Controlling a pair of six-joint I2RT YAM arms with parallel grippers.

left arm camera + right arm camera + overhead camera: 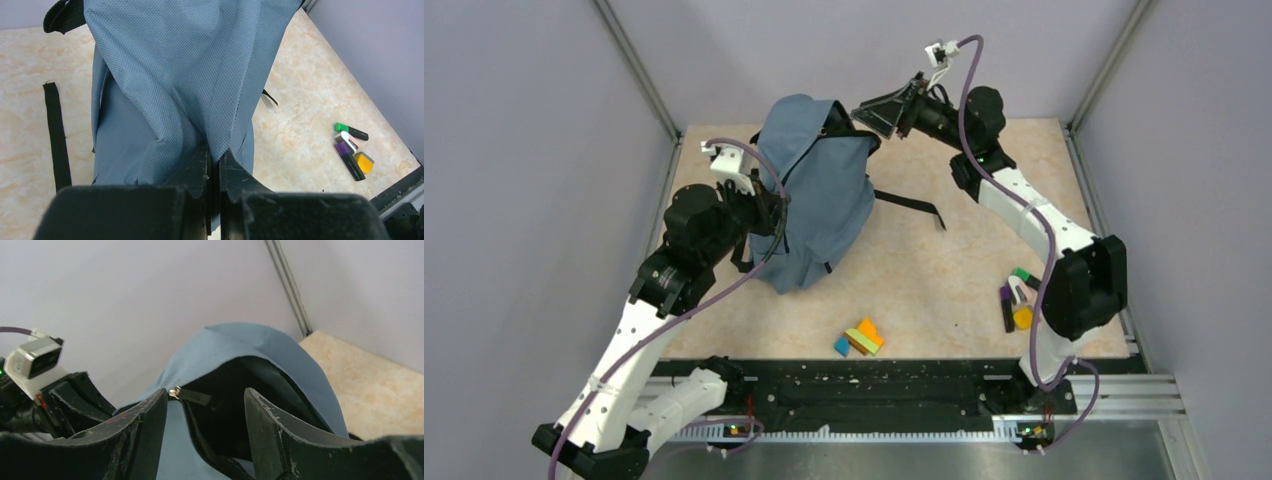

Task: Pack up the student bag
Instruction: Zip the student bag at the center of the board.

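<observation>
The slate-blue student bag (819,195) is held up off the table at the back left, its black straps (911,205) trailing to the right. My left gripper (774,212) is shut on a fold of the bag's fabric (200,90), pinched between the fingers (215,156). My right gripper (869,115) is open at the bag's top. In the right wrist view its fingers (150,412) straddle the black zipper and its pull (192,396), over the dark open mouth (235,385). It grips nothing.
A small stack of coloured flat pieces (860,338) lies near the front middle. Several highlighter markers (1016,298) lie at the right by my right arm, and they show in the left wrist view (351,150). A strap (57,135) lies on the table. Walls close in on three sides.
</observation>
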